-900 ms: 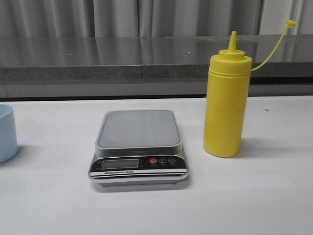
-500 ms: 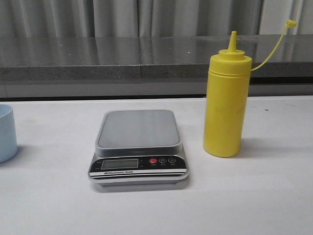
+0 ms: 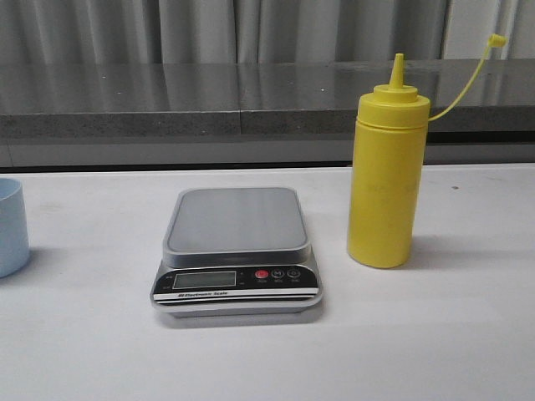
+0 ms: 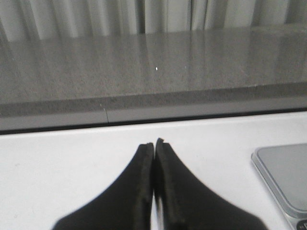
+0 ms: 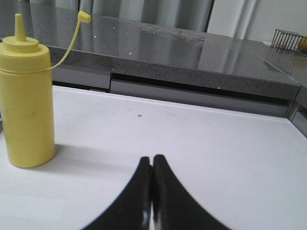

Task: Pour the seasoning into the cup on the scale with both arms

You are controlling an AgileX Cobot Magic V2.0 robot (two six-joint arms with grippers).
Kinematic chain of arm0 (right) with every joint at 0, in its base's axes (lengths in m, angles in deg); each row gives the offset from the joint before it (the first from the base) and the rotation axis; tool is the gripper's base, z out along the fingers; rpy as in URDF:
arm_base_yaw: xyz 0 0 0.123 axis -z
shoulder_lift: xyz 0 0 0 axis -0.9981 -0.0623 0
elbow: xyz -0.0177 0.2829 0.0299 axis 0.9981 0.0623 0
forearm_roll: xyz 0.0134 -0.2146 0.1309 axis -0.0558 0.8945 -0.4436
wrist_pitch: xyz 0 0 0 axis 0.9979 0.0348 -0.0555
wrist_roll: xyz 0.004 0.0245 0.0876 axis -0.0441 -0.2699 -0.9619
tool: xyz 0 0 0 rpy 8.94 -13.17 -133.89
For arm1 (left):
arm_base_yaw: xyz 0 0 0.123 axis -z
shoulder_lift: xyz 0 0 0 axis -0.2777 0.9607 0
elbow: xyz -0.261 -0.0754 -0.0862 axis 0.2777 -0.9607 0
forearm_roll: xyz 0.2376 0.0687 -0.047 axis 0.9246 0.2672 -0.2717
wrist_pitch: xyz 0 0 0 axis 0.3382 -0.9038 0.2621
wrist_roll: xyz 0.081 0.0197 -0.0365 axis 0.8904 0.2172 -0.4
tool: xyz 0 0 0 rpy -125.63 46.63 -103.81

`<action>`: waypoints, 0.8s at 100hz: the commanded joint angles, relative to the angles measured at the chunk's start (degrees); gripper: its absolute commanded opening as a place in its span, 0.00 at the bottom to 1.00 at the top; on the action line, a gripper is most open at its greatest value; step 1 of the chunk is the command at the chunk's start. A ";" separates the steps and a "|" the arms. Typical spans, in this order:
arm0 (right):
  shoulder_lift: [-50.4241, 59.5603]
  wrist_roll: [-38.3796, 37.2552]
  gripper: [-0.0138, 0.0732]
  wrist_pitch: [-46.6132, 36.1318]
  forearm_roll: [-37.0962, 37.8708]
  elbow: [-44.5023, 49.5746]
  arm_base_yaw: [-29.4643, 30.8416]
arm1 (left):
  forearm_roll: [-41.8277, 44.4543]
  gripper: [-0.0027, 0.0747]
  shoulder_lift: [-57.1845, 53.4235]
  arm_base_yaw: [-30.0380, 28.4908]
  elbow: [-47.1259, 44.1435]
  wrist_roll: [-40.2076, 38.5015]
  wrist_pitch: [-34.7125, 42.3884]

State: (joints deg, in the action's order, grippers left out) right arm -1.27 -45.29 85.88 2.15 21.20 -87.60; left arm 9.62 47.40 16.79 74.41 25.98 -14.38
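The yellow seasoning bottle (image 3: 386, 180) stands upright on the white table, right of the scale (image 3: 236, 251), its cap hanging on a thin tether. The bottle also shows in the right wrist view (image 5: 26, 98). The grey scale sits mid-table with nothing on its platform; its corner shows in the left wrist view (image 4: 283, 172). The pale blue cup (image 3: 12, 225) stands at the far left edge of the front view, partly cut off. My left gripper (image 4: 154, 143) is shut and empty over bare table. My right gripper (image 5: 152, 159) is shut and empty, off to one side of the bottle. Neither arm shows in the front view.
A dark grey stone counter (image 3: 251, 100) runs along the back of the table, with grey curtains behind it. A wire rack (image 5: 288, 38) stands far off on the counter in the right wrist view.
The cup has not moved in the front view. Nothing has visibly changed.
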 commanded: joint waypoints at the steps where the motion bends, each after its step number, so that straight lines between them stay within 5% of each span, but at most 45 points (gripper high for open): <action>1: 0.99 0.00 0.08 -4.71 0.50 0.04 0.41 | -0.75 0.01 7.02 -0.08 7.52 -0.35 -2.32; 35: 0.99 0.00 0.08 -4.71 0.50 0.04 0.41 | -0.75 0.01 31.25 -0.08 23.10 -0.35 -9.27; 80: 0.99 0.00 0.08 -4.71 0.50 0.04 0.41 | 0.79 0.01 52.65 -0.08 26.25 -0.35 -8.51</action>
State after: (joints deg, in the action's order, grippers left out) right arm -1.27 -45.29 85.88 2.15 21.20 -87.60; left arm 10.39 99.00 16.79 98.53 25.98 -26.42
